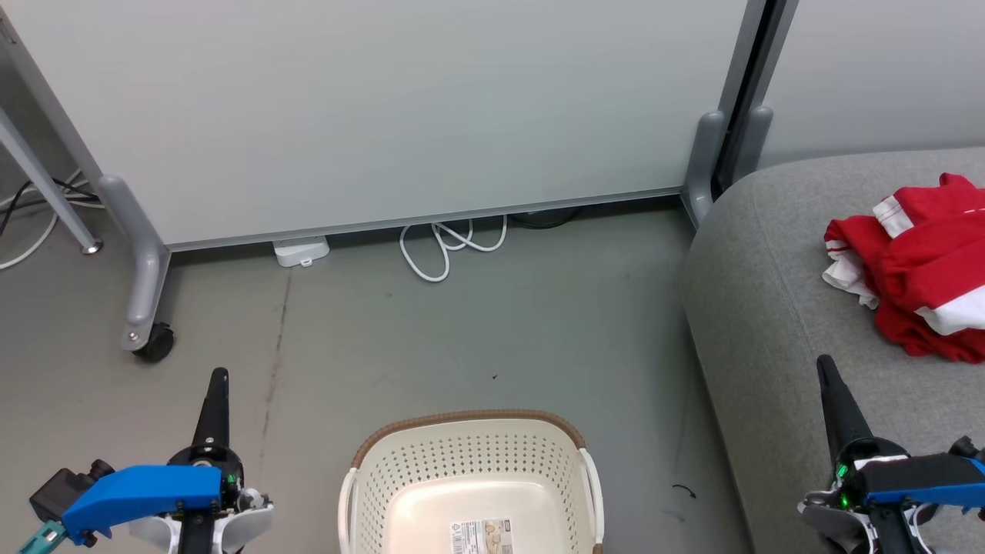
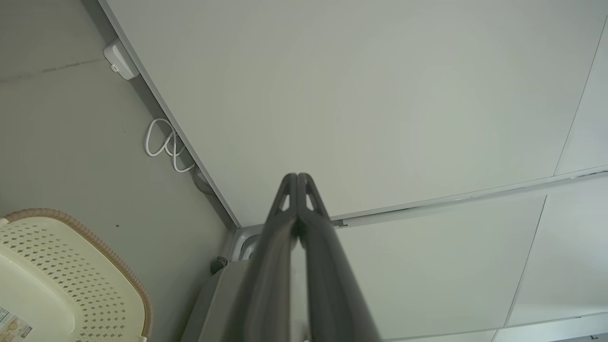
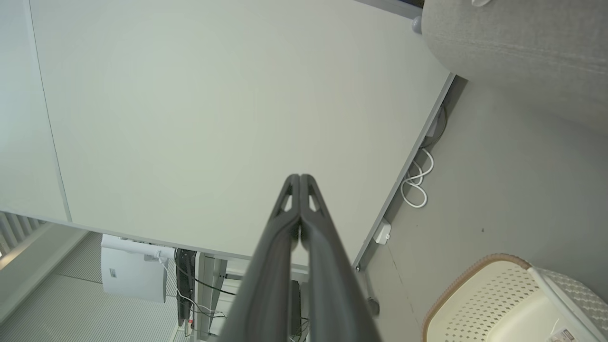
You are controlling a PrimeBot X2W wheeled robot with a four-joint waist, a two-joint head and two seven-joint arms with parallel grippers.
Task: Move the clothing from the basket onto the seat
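Note:
The red clothing [image 1: 919, 277] with white stripes lies crumpled on the grey seat [image 1: 769, 308] at the right. On the floor at bottom centre stands the cream basket [image 1: 469, 477] with its brown rim, nothing but a label on its bottom. It also appears as the basket [image 2: 61, 280] in the left wrist view and the basket [image 3: 503, 304] in the right wrist view. My left gripper [image 1: 218, 377] is shut and holds nothing, left of the basket. Over the seat's front part my right gripper [image 1: 825, 363] is shut with nothing in it. In the wrist views the left gripper [image 2: 297, 176] and right gripper [image 3: 299, 177] have their fingers pressed together.
A pale partition panel [image 1: 385, 108] on a wheeled foot [image 1: 154, 342] closes the back. A white cable loop [image 1: 450, 246] and a small white box [image 1: 302, 251] lie at its base. A second panel stands behind the seat. Grey floor [image 1: 492, 331] lies between basket and panel.

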